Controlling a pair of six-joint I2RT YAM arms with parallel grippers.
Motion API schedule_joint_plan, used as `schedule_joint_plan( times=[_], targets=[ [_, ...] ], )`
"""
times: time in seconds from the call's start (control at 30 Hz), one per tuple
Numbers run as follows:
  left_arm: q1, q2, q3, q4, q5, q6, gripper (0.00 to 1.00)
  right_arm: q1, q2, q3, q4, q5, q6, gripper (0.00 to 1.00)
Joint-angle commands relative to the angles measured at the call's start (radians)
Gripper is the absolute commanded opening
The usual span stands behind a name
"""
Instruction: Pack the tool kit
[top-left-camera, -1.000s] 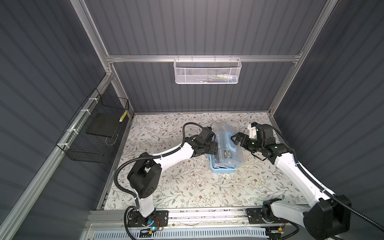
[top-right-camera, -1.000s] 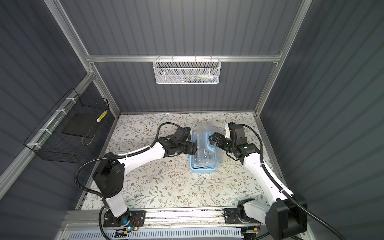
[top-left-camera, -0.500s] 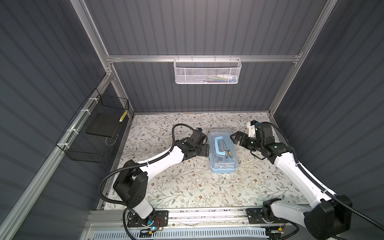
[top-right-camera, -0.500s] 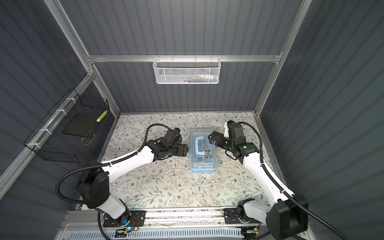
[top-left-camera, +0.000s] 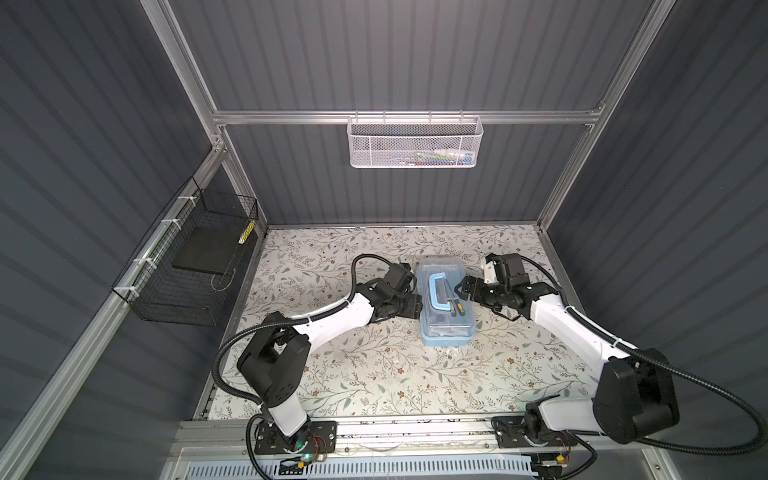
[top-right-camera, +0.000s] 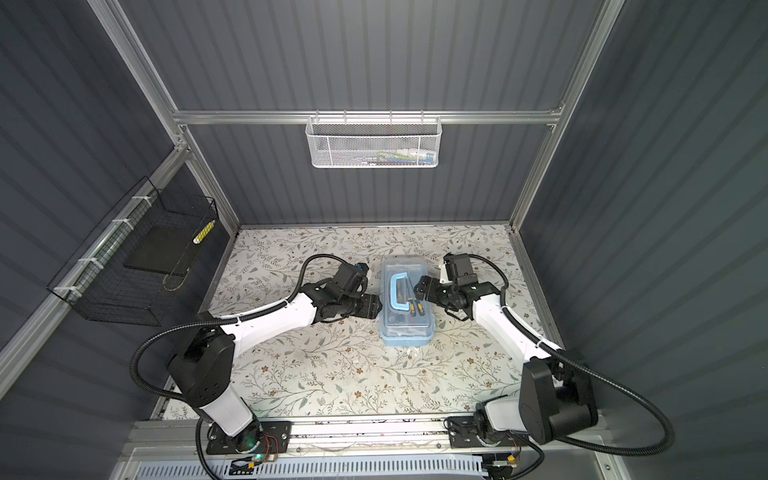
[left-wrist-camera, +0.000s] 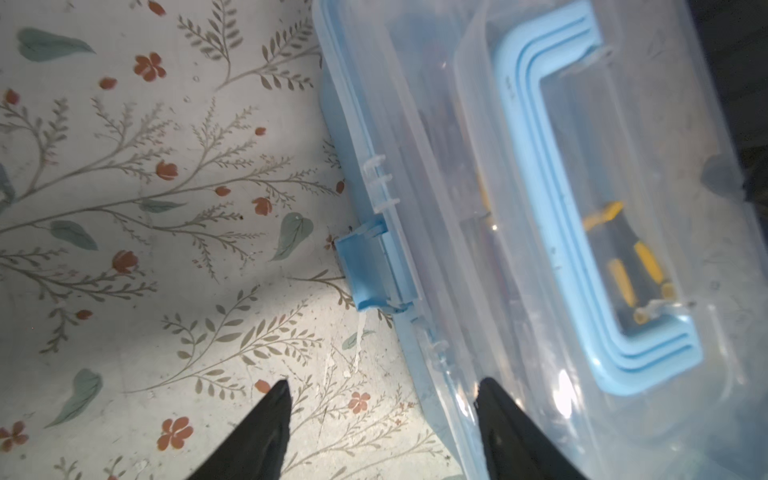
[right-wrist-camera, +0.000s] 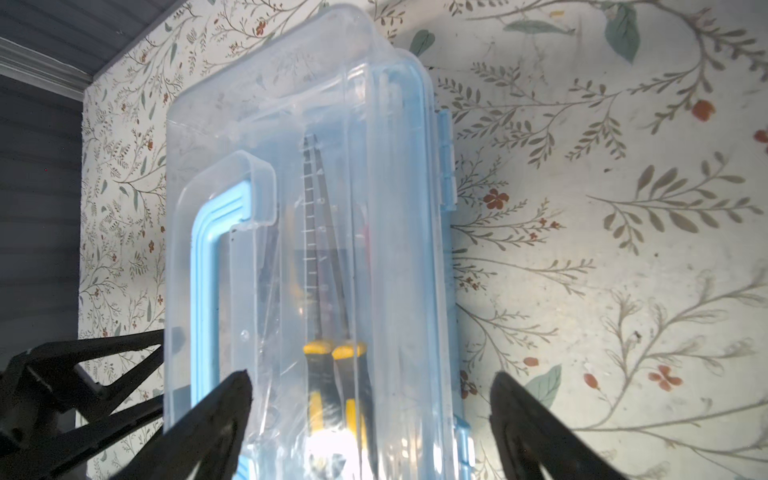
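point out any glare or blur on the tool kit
Left wrist view: tool kit soft, white glare patch on the lid beside the blue handle. Right wrist view: strong glare over the yellow-handled tools. Both top views: sharp, evenly lit.

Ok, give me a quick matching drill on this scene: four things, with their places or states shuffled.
Things:
1 box
2 white basket
3 black basket
4 left hand

Places or states:
A hung on the back wall
B open, by the latch
C lying on the mat
D hung on the side wall

Pairs: 1-C, 2-A, 3-D, 4-B.
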Motion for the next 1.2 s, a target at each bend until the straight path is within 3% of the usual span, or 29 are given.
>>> schedule_joint_plan(
  times=[0.0, 0.27, 0.47, 0.63, 0.93, 1.17],
  targets=[
    [-0.022, 0.020, 0.001, 0.009, 0.034, 0.012, 0.71, 0.003, 0.041, 0.043, -0.007, -0.026, -0.046, 0.90],
    [-0.095, 0.077, 0.036, 0.037, 0.034, -0.025, 0.71, 0.009, 0.118, 0.117, -0.029, -0.046, -0.103, 0.85],
    [-0.125, 0.099, 0.053, 0.050, 0.033, -0.053, 0.71, 0.007, 0.154, 0.164, -0.123, 0.009, -0.173, 0.86],
    [-0.123, 0.048, 0.017, 0.010, -0.054, -0.033, 0.73, 0.008, 0.136, 0.154, -0.135, 0.035, -0.198, 0.88],
    [-0.116, 0.002, -0.078, 0.033, -0.174, 0.123, 0.76, 0.008, 0.124, 0.164, -0.123, 0.066, -0.214, 0.94],
    [-0.124, 0.014, -0.217, 0.255, -0.185, 0.269, 0.82, 0.007, 0.133, 0.155, -0.117, 0.076, -0.218, 0.95]
  ],
)
